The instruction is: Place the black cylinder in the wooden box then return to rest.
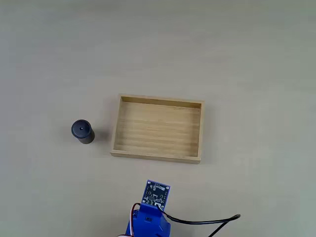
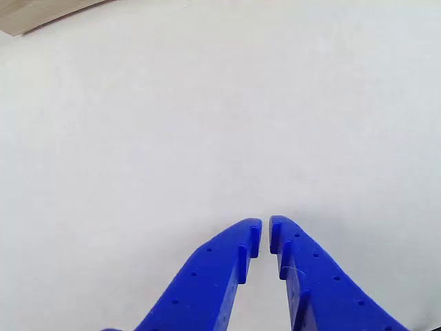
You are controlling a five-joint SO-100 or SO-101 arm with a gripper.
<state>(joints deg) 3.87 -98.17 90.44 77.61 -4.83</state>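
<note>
Fixed view: small matte black cylinder stands outside shallow light-wood box, beyond the empty blue gripper, whose fingers are nearly pressed together, apparently parked.

My bench is pale and plain. On it in the fixed view lie the wooden box at centre, the black cylinder standing left of it, apart, and a black cable near right.

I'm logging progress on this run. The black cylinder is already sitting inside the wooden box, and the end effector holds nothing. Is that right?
Not quite. In the fixed view the black cylinder stands on the table to the left of the wooden box, apart from it, not inside. The rest holds: the end effector holds nothing.
</note>
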